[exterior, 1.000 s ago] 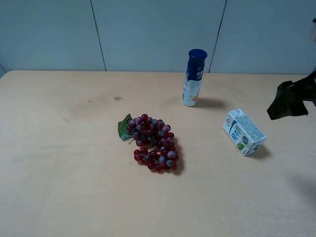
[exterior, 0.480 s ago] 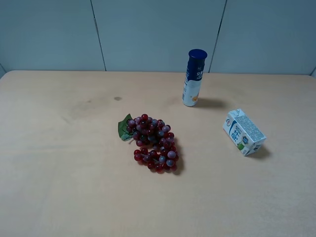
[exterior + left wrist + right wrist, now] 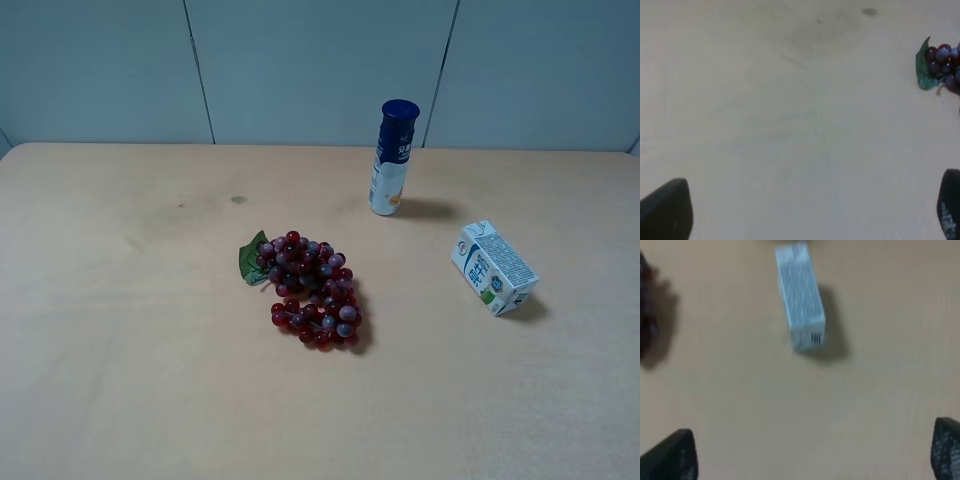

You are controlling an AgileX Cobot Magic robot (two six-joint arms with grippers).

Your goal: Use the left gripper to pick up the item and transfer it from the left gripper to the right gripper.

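Note:
The item, a small white drink carton [image 3: 494, 267] with blue and green print, lies on its side at the right of the table. It also shows in the right wrist view [image 3: 800, 297], blurred, some way ahead of my right gripper [image 3: 812, 452], whose fingertips [image 3: 670, 456] stand wide apart and empty. My left gripper [image 3: 805, 210] is open and empty over bare table at the left, with only its fingertips [image 3: 665, 212] showing. Neither arm shows in the exterior high view.
A bunch of red grapes [image 3: 310, 290] with a green leaf lies mid-table; its edge shows in the left wrist view [image 3: 939, 65]. A tall blue-capped tube [image 3: 393, 158] stands upright at the back, left of the carton. A grey wall runs behind the table.
One second ago the right arm showed at the right edge of the exterior high view; it has since withdrawn out of that view. The objects have not moved.

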